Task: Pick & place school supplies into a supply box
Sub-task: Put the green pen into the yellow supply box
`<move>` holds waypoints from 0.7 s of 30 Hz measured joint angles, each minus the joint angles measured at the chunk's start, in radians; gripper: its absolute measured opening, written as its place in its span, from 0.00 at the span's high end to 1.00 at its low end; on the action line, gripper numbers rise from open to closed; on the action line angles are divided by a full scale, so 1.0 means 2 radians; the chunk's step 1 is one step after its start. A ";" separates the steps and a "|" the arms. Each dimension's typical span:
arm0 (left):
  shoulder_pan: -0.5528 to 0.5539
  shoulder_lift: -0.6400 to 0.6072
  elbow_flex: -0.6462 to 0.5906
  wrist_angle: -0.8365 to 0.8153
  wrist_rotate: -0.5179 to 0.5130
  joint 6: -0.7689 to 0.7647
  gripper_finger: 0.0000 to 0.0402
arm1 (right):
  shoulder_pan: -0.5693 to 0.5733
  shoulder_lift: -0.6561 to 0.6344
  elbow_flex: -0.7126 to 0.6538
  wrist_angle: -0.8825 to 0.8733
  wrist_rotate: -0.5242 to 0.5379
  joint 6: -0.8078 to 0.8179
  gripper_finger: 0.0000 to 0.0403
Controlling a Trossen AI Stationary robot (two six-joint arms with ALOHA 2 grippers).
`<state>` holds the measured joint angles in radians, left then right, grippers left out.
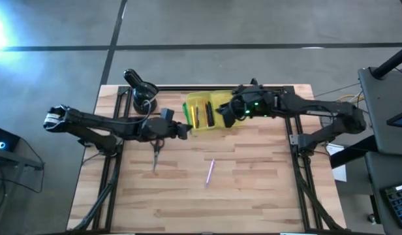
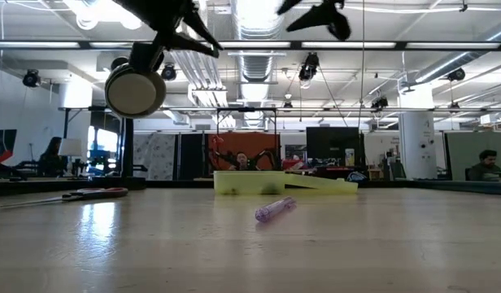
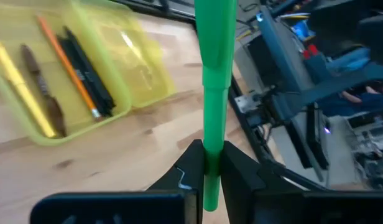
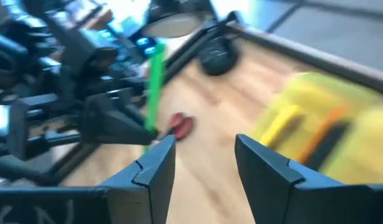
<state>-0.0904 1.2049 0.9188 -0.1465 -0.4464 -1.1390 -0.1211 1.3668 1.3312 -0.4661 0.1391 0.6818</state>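
Observation:
The supply box lies open at the table's far middle, holding yellow, brown, orange and black pens. My left gripper hovers just off the box's left near corner, shut on a green pen. My right gripper hangs open over the box's right half, touching nothing. Red-handled scissors lie flat on the table near my left gripper. A pink-purple pen lies flat near the table's middle. My left gripper pinches the green pen between its two fingers near one end. Most of the pen's length sticks out past the fingertips. The fingers come level from the table's left, and the pen is lifted clear of the table.
A black desk lamp stands at the far left, beside the box. The two grippers are close together across the box. Bare wood stretches along the table's near half around the pink-purple pen. People sit in the room beyond the table.

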 joint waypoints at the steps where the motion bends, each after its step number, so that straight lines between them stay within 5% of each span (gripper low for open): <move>1: 0.003 0.000 0.001 -0.008 -0.001 -0.003 0.96 | 0.000 -0.010 0.000 -0.016 0.016 -0.003 0.61; 12: 0.022 0.093 0.062 -0.101 -0.030 -0.093 0.96 | 0.000 -0.118 -0.008 -0.134 0.198 -0.028 0.66; 21: 0.068 0.227 0.182 -0.212 -0.017 -0.142 0.96 | -0.002 -0.154 -0.023 -0.160 0.207 -0.049 0.67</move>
<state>0.0464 1.6581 1.2827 -0.5706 -0.4808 -1.4229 -0.1246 1.0593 1.2844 -0.7870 0.5534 0.5834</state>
